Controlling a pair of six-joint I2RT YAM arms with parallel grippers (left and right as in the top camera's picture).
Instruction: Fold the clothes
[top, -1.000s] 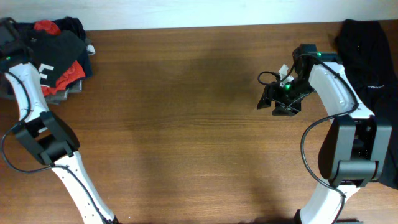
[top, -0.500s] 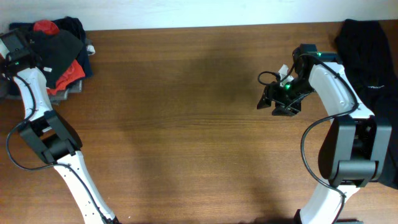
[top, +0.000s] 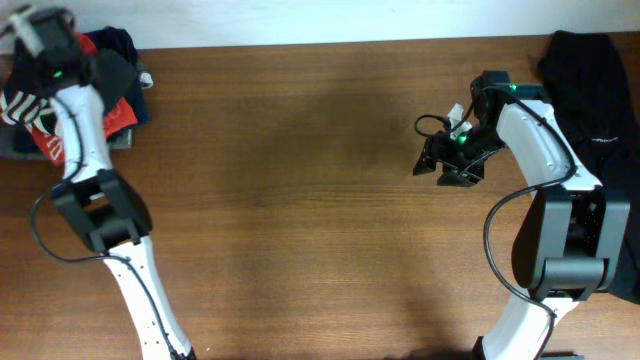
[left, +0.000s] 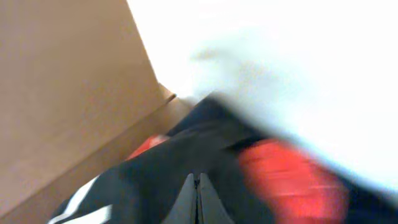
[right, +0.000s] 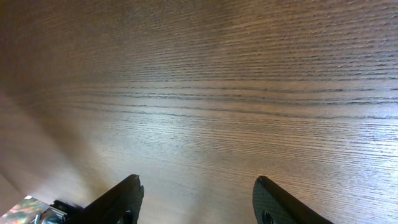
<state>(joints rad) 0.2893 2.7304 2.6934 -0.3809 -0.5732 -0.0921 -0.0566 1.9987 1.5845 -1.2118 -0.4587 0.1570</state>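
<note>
Standing by the table, I would say the folding has hardly begun. I see no garment spread flat on the table and nothing that looks like a finished, neat fold. The clothes are heaped in a crumpled pile at the far left corner of the table: black cloth on top, a red shirt showing under it, and a black piece with white marks toward the table's left edge. One more dark garment lies bunched at the far right corner of the table, partly behind the right arm, and it also looks unfolded. So, in my judgement, almost all of the work is left: one piece must be taken out of the pile, brought to the middle of the table, laid flat and then folded. The left gripper is over the pile at the far left corner, its two fingers pressed together, with black cloth directly beneath them. The view is blurred, so I cannot tell whether a bit of cloth is pinched between them. The right gripper hangs above bare wood on the right half of the table, its fingers apart and holding nothing, well apart from the pile and near the dark garment.
</note>
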